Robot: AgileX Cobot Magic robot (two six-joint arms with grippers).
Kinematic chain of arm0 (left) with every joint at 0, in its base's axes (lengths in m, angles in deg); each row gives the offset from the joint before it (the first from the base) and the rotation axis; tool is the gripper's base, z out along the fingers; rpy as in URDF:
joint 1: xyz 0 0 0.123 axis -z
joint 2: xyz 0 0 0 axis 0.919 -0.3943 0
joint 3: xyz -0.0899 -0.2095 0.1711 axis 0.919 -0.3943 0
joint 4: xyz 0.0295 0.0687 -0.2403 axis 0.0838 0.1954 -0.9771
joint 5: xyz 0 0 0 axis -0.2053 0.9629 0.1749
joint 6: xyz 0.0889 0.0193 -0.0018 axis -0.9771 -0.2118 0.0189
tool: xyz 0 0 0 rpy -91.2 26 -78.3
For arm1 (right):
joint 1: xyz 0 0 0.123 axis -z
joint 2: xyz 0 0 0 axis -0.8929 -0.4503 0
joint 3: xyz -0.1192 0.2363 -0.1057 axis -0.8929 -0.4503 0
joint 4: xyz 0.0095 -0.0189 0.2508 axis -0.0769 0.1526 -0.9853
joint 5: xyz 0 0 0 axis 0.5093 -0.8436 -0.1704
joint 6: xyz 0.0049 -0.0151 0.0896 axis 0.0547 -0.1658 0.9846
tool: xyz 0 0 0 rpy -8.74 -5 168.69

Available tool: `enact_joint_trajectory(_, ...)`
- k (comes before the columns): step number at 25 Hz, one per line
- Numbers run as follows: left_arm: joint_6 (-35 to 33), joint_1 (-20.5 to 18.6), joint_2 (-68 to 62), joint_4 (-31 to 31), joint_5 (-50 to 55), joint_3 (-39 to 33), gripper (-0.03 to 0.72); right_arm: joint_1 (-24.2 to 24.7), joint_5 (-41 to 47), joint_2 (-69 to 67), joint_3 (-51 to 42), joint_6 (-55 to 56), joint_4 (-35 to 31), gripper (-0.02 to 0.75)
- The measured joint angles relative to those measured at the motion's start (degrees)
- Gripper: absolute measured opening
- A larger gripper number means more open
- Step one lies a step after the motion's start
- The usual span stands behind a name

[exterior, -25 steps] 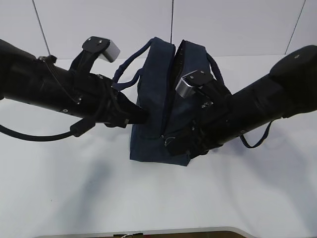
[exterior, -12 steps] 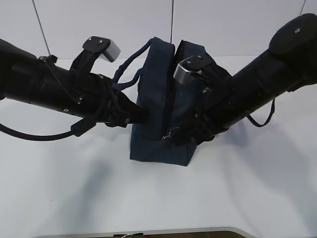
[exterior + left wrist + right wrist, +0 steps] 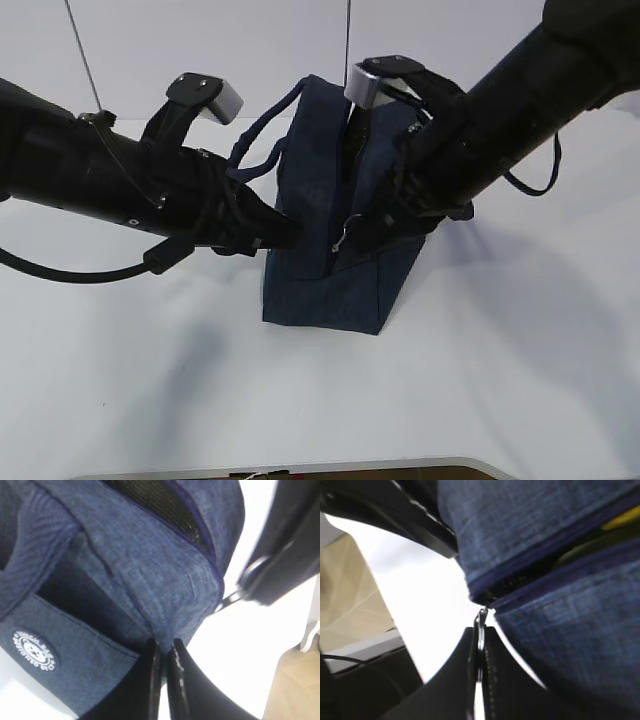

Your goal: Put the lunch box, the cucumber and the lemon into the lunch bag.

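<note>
Zipping stage, judged from layout; lunch bag upright on the white table, mid-frame, between both arms; right gripper pressed together on the metal ring pull at the near end of the zipper; left gripper pinched tight on a fold of navy fabric at the bag's upper front edge, anchoring it.

Contents: yellow sliver visible through the zipper gap in the right wrist view, probably the lemon, with a greenish patch beside it, possibly the cucumber; lunch box not visible in any view; cannot confirm all three items inside.

Risks, as judgement only:
- ring thin and held only at the fingertips; pull off the zipper's line likely to twist it out of the grip;
- left pinch holds a small fold only; strong zipper tension could strip the fabric free, then bag slides or tips toward the right arm;
- bag tall and soft, base narrow; sideways drag could topple it and spill contents if the opening is not yet closed;
- lining or fabric near the slider could jam in the teeth; forcing then lifts the whole bag off the table;
- loop handle near the left arm; snagging possible on retreat.
</note>
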Motion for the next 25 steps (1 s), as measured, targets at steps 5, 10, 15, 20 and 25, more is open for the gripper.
enact_joint_trajectory(5,0.0,0.0,0.0,0.0,-0.24,0.0,-0.017,0.0,8.44,0.0,6.57,9.05,3.72,0.005)
enact_joint_trajectory(10,0.0,0.0,0.0,-0.12,-0.45,0.0,-0.017,0.0,12.72,0.0,13.34,18.94,7.6,0.005)
enact_joint_trajectory(15,0.0,0.0,0.0,-0.35,-0.45,0.0,-0.017,0.0,13.4,0.0,17.5,28.01,8.92,0.005)
enact_joint_trajectory(20,0.0,0.0,0.0,-0.54,-0.59,0.1,-0.017,0.0,13.93,-0.96,20.16,33.94,10.15,0.005)
enact_joint_trajectory(25,0.0,0.0,0.0,-0.54,-0.62,0.1,-0.017,0.0,14.77,-3.67,23.97,37.42,10.15,0.005)
